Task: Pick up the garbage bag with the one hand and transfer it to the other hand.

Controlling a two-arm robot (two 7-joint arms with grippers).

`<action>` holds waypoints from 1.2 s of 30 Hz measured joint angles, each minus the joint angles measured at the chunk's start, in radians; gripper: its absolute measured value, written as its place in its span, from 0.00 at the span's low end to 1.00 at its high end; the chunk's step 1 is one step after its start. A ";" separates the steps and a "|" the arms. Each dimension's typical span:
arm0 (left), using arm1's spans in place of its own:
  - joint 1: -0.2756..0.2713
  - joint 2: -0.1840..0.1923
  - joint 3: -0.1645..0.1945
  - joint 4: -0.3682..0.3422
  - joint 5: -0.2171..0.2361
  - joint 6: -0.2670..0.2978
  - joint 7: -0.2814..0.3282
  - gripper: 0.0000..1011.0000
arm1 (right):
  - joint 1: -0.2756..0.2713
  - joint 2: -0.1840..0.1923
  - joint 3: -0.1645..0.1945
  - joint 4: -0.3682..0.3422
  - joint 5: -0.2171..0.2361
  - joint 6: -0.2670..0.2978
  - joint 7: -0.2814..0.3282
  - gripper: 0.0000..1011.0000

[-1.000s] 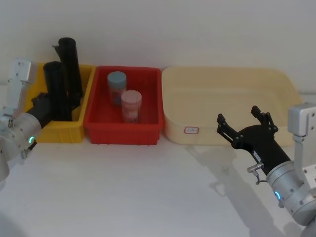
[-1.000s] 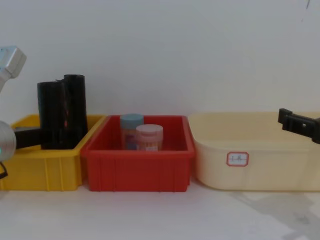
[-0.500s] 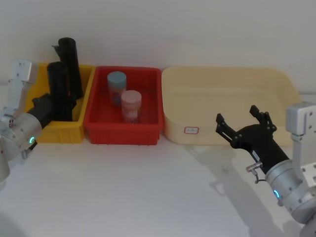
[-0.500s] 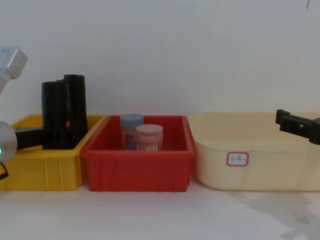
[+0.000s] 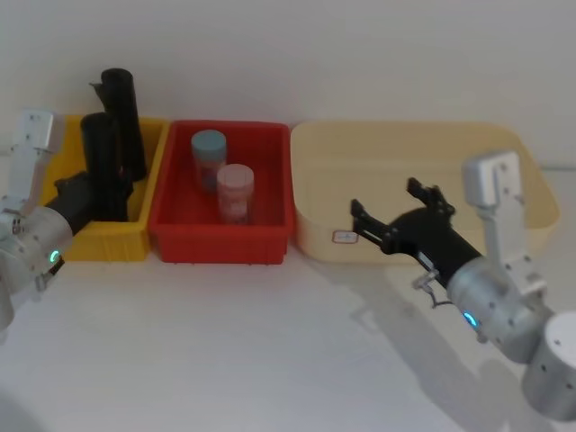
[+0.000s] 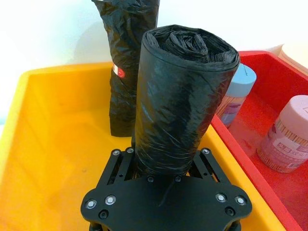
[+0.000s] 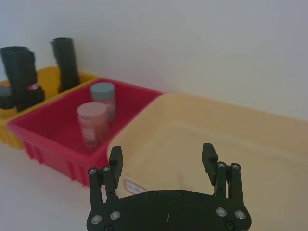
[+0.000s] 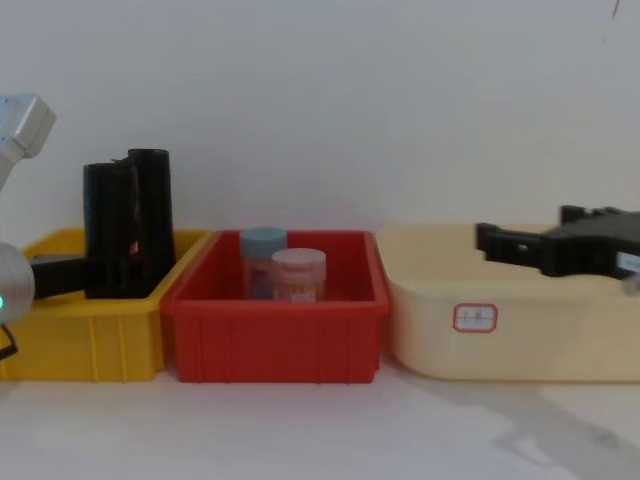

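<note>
Black crinkled plastic: the garbage bag [image 6: 185, 96] stands upright in the left gripper [image 5: 90, 191], whose jaws are closed on the roll's lower part. The fingertips are hidden behind it.

Location is the upper left of the head view, inside the yellow bin [image 5: 106, 241]. Cannot tell whether the roll's base rests on the bin floor. A second black roll [image 5: 121, 117] stands just behind it, upright, with a small red-and-white label [image 6: 119, 72] on its side.

Next along is the red bin [image 5: 220, 245], side by side with the yellow one. It holds a blue-lidded jar [image 5: 209, 144] and a pink-lidded jar [image 5: 236, 180], both upright and close together.

Right of that is the cream tub [image 5: 504, 144], with a small tag [image 5: 344, 237] on its front wall.

The right gripper [image 5: 385, 200] hovers over the tub's front left corner, fingers spread wide and holding nothing, well apart from the roll.

The surface is a plain white tabletop [image 5: 225, 342] with a soft shadow under the right arm. A bare white wall [image 5: 315, 54] stands close behind the row of containers.
</note>
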 joint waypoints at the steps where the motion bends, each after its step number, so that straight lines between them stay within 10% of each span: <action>1: 0.000 0.000 0.000 0.000 0.000 0.000 0.000 0.40 | 0.026 -0.007 -0.011 0.011 0.000 0.031 0.014 0.99; 20: 0.000 0.000 0.000 0.001 0.000 0.000 0.000 0.39 | 0.314 -0.122 -0.125 0.176 -0.037 0.277 0.065 0.99; 36: 0.000 0.000 0.000 0.001 0.000 0.000 0.000 0.39 | 0.465 -0.210 -0.183 0.364 -0.093 0.345 0.048 0.99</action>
